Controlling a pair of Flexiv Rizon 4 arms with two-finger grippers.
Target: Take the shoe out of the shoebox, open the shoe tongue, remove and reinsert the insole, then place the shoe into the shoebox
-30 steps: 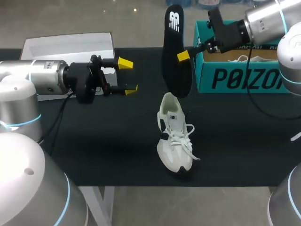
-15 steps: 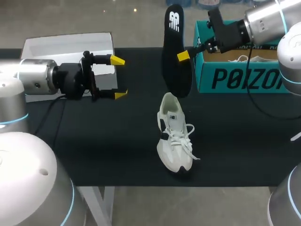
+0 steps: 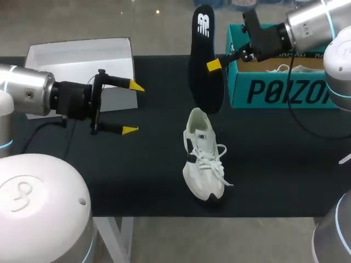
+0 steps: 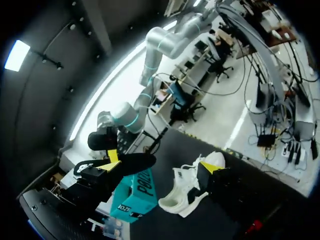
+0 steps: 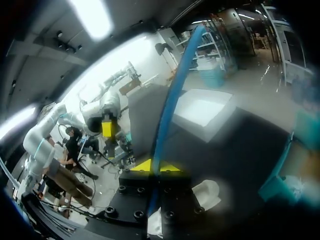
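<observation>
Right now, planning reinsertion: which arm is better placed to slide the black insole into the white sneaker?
Right: the right gripper grips the flat black insole above the white lace-up sneaker; the left gripper is open, empty.

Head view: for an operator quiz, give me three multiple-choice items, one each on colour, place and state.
1. What colour is the shoebox? A) teal B) red C) yellow
2. Where is the shoe? A) inside the shoebox B) on the table, by the lower end of the held insole C) hanging off the table's edge
3. How is the left end effector? A) shut on the shoe B) shut on the insole C) open, empty
Answers: 1 A, its walls are teal; 2 B, it rests on the black top; 3 C, its fingers stand apart with nothing between.
</observation>
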